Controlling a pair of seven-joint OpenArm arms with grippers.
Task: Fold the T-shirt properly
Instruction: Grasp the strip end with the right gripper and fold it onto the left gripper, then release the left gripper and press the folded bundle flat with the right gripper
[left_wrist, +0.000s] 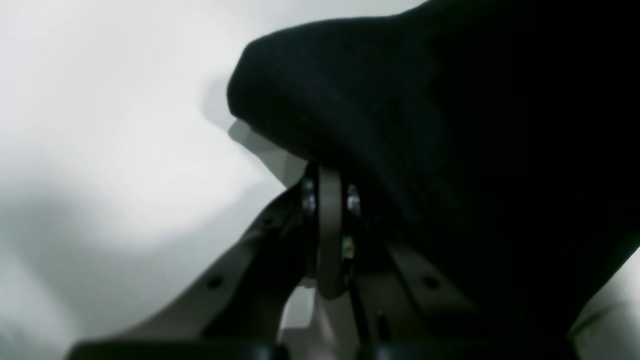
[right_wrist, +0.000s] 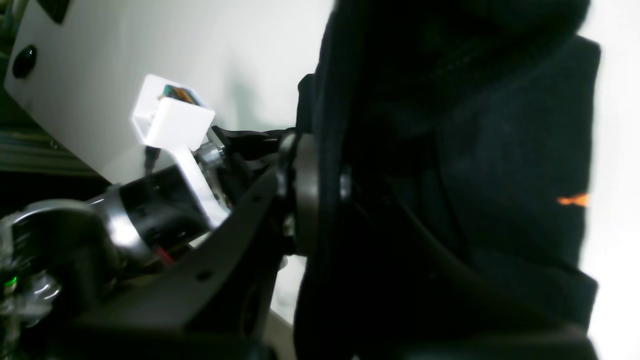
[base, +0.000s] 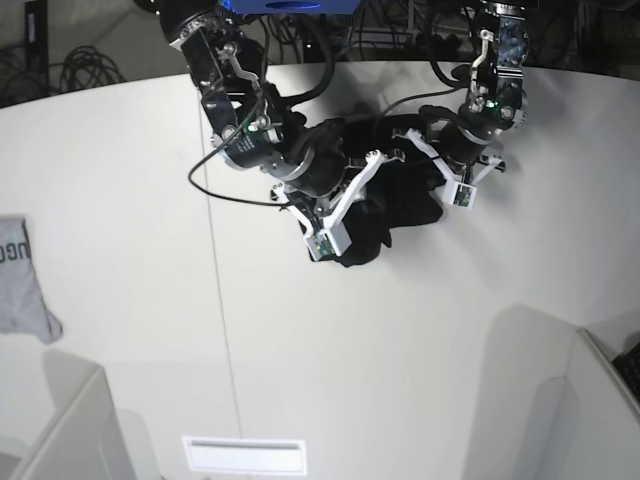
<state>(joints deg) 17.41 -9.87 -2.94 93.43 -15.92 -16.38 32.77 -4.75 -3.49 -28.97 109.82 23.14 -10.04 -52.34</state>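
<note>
The T-shirt (base: 385, 205) is a dark, bunched heap on the white table (base: 400, 380), near the far edge, right between the two arms. From above it is hard to see its shape, because both arms lean over it and cover much of it.

The left gripper (left_wrist: 330, 175) is pinched tight on a fold of the black cloth. The cloth hangs over most of that close view, and the picture is blurry.

The right gripper (right_wrist: 315, 190) is also closed on the black cloth. The shirt fills half of that view and hides one finger. A tiny orange mark (right_wrist: 572, 200) shows on the cloth, but the rest of the print cannot be seen.

A small grey garment (base: 22, 280) lies well apart at the table's side, cut off by the picture's edge.
</note>
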